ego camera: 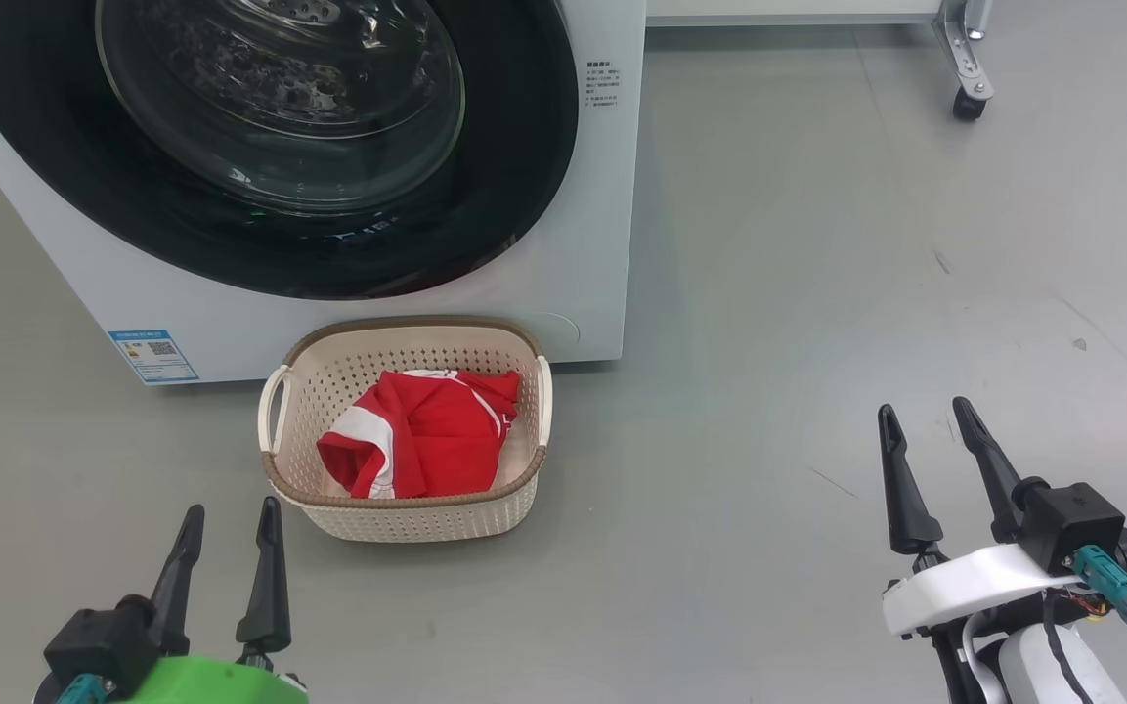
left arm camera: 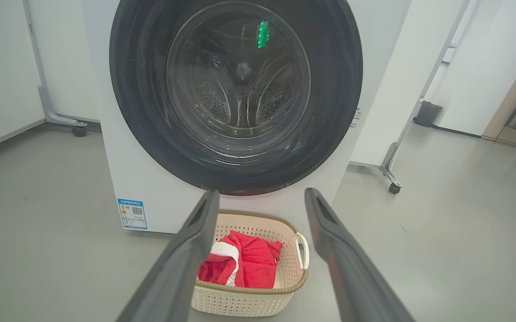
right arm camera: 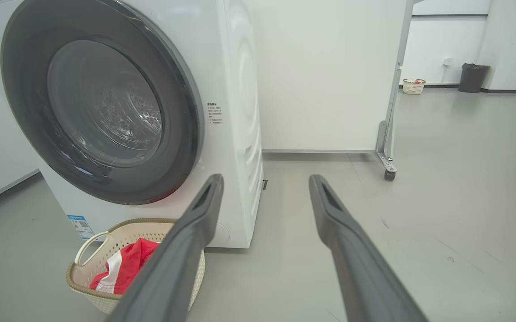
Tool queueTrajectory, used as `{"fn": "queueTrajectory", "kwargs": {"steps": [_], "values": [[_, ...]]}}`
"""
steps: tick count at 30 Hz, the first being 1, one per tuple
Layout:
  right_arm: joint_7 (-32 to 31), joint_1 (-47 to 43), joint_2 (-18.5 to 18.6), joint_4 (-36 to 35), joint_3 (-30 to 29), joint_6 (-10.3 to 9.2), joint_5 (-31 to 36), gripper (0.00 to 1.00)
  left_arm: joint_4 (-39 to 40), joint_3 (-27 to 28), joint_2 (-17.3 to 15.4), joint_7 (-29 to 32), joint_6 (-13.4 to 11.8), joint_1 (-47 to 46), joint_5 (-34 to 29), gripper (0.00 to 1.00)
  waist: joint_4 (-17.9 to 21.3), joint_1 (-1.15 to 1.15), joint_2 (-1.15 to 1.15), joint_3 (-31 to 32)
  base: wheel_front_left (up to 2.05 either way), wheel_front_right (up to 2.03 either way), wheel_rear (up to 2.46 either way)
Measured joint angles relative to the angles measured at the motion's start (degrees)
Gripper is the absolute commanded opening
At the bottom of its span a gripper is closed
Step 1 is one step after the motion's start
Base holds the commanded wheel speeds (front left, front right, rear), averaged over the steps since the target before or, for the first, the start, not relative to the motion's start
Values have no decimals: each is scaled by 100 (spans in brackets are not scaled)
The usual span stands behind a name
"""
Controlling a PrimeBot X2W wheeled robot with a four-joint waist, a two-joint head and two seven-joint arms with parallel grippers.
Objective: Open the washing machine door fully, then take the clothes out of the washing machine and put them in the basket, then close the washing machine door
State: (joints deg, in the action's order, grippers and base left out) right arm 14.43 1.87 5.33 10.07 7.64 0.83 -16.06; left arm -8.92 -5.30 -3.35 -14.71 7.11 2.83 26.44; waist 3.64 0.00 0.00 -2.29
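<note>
Left end effector and right end effector sit wide and empty at my head view's lower corners. Red clothes lie in the basket at centre; washing machine door upper left looks shut, drum bare. I judge the load is still to be done.

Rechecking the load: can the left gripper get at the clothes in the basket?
Probably yes: the left gripper is open, the clothes lie uncovered in the basket, only floor between.

The clothes lie in the basket before the washing machine
</note>
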Motion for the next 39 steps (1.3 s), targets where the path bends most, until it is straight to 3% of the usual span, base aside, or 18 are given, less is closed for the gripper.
{"fn": "queueTrajectory", "kwargs": {"steps": [39], "values": [[0, -70, -77, -115, -73, 10, 65, 100, -98, 58, 29, 0, 0, 12, 77, 100, -20, 0, 0, -89, 0, 0, 0]]}}
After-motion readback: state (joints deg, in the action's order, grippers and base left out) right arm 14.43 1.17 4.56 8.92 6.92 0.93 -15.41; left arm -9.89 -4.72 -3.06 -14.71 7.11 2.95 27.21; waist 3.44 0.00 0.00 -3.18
